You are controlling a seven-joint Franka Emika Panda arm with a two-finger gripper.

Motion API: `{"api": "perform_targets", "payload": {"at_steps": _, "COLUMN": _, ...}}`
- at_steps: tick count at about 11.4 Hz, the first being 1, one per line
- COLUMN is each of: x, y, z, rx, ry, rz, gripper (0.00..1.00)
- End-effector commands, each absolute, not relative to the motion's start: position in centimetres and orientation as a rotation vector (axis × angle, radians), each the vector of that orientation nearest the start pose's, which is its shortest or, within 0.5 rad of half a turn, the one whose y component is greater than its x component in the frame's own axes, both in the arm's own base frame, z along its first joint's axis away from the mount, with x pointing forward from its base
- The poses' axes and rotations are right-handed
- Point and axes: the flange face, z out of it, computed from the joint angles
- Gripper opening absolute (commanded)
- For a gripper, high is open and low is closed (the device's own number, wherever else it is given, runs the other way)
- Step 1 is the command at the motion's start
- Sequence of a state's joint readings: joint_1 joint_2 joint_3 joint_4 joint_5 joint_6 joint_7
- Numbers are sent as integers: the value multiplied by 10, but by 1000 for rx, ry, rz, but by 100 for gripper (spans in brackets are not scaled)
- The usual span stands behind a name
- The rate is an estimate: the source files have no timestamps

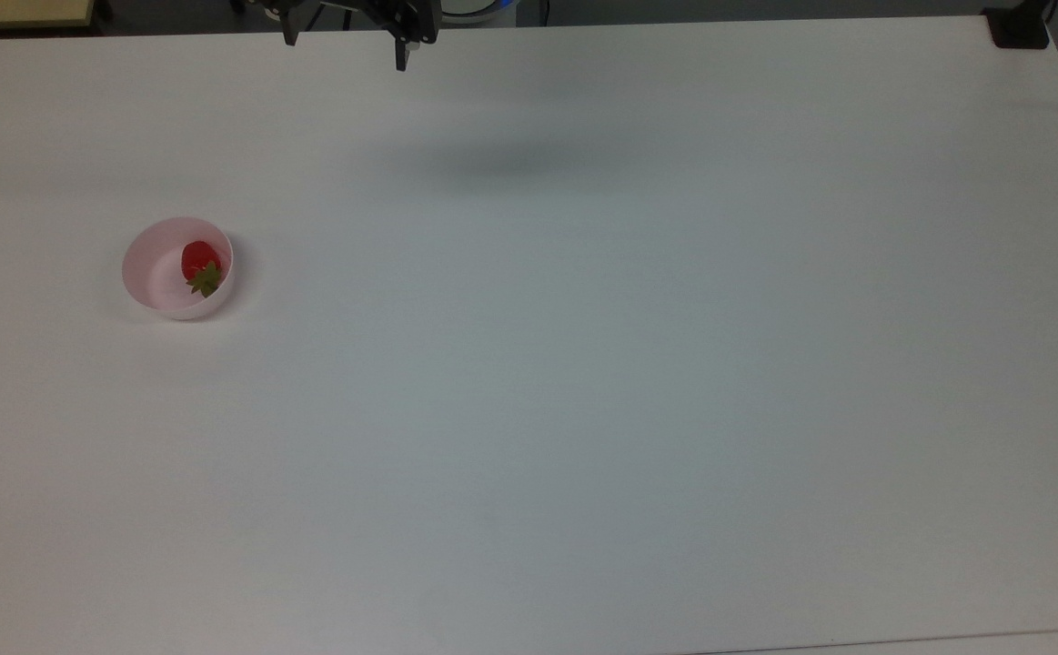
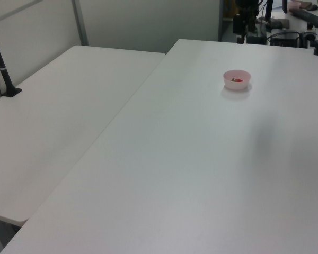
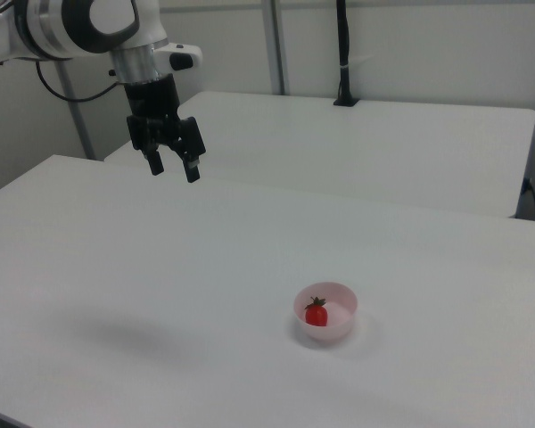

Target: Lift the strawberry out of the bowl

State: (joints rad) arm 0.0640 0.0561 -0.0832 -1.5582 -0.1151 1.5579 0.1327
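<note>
You're at the very start of the job: nothing picked yet, the whole reach, descent, grasp & lift are still ahead. The gripper [image 3: 172, 168] hangs high over the far left part of the table [image 3: 160, 294] in the right view, fingers spread wide apart w/ nothing between them. In the top view the gripper [image 1: 343, 50] sits at the far edge of the table [image 1: 583, 364], tips pointing down, well apart from the target. The strawberry [image 1: 200, 263] lies inside the bowl [image 1: 151, 273], towards the top view's right side of it, red body toward the far side, green cap toward the near side. In the right view the strawberry [image 3: 316, 313] rests against the bowl [image 3: 339, 325] wall on the right view's left, w/ the leafy cap uppermost. In the left view the bowl [image 2: 237, 82] stands far down the table, a speck of red strawberry [image 2: 237, 80] showing over the rim. Bowl stands alone, no clutter near it, so the path looks free. What's left for you, as I judge it: bring the claw across toward the top view's left and nearer, line up over the berry, go down inside the rim w/o knocking the wall, close on the red body, lift clear. Berry sits close to the wall, so one finger has little room there; bowl looks light and may slide if nudged.
</note>
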Motion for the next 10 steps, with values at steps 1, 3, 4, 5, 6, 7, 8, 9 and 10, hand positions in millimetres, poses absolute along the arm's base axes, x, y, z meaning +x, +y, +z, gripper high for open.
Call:
{"api": "perform_targets", "payload": {"at_steps": 1, "x": 561, "y": -24, "z": 598, "rx": -3252, "ry": 235, "rz": 107, "gripper": 100}}
{"api": "perform_targets", "payload": {"at_steps": 3, "x": 561, "y": -27, "z": 597, "rx": -3250, "ry": 228, "rz": 109, "gripper": 100}}
{"api": "perform_targets", "payload": {"at_steps": 4, "x": 561, "y": -35, "z": 598, "rx": -3249, "ry": 193, "rz": 111, "gripper": 100}}
{"api": "perform_targets", "payload": {"at_steps": 5, "x": 561, "y": -42, "z": 598, "rx": -3235, "ry": 162, "rz": 113, "gripper": 100}}
{"api": "perform_targets", "payload": {"at_steps": 6, "x": 563, "y": -55, "z": 592, "rx": -3228, "ry": 109, "rz": 136, "gripper": 100}}
{"api": "perform_targets", "payload": {"at_steps": 7, "x": 564, "y": -73, "z": 588, "rx": -3225, "ry": 35, "rz": 148, "gripper": 100}}
{"api": "perform_targets", "payload": {"at_steps": 8, "x": 571, "y": -91, "z": 578, "rx": -3218, "ry": -6, "rz": 173, "gripper": 100}}
{"api": "perform_targets", "payload": {"at_steps": 9, "x": 578, "y": -113, "z": 567, "rx": -3215, "ry": 3, "rz": 183, "gripper": 100}}
{"api": "perform_targets", "payload": {"at_steps": 10, "x": 586, "y": -133, "z": 552, "rx": -3216, "ry": -7, "rz": 180, "gripper": 100}}
